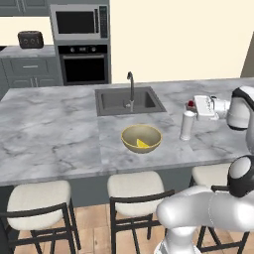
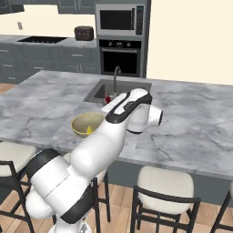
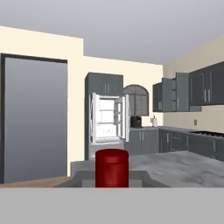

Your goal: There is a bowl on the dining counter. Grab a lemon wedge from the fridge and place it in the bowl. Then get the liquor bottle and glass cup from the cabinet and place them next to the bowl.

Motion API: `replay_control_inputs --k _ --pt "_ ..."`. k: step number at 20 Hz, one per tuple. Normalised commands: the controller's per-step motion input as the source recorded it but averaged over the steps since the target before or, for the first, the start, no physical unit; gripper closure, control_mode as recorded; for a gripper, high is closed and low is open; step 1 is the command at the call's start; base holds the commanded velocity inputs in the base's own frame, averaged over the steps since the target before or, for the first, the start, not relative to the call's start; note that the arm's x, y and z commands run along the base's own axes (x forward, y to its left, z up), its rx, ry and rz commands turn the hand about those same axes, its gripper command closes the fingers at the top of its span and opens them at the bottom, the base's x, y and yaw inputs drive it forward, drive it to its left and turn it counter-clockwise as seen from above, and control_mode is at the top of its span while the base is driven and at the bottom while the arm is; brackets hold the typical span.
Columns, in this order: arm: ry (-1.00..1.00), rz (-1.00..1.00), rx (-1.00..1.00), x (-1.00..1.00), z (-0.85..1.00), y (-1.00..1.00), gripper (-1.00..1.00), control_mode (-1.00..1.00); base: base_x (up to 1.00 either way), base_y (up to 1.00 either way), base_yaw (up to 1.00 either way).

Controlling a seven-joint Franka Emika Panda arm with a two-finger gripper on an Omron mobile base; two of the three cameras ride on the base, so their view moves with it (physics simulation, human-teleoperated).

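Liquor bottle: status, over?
Hand at liquor bottle neck, gripping it. Bottle upright, held above dining counter, right of bowl, apart. Lemon wedge in bowl. Nothing in the way.

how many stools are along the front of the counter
3 in the left base view: left stool, middle stool, and right stool, partly behind the arm. More may sit outside the frame.

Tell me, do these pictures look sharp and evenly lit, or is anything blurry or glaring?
Left base view: soft, even light with no glare on the counter; the bowl casts only a faint shadow. Right base view: the same flat light, with the nearby white arm slightly soft. Hand view: the red bottle cap up close is reasonably crisp, while the distant open fridge looks hazy.
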Motion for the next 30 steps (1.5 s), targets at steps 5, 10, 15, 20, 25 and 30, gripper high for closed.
replay_control_inputs --k 5,10,15,20,25,30 --pt "0.0 0.09 -0.01 0.29 -0.31 0.0 1.0 -1.0 0.0 0.0 0.0" --pt "0.0 0.07 -0.01 0.28 -0.32 0.0 1.0 -1.0 0.0 0.0 0.0" --pt "0.0 0.06 -0.03 0.21 -0.34 0.0 1.0 -1.0 0.0 0.0 0.0" --pt "0.0 0.07 -0.02 0.2 -0.32 0.0 1.0 -1.0 0.0 0.0 0.0" --pt "0.0 0.05 0.0 0.2 -0.24 0.0 1.0 -1.0 0.0 0.0 0.0" --pt "-0.01 0.05 0.0 0.15 -0.2 0.0 1.0 -1.0 0.0 0.0 0.0"
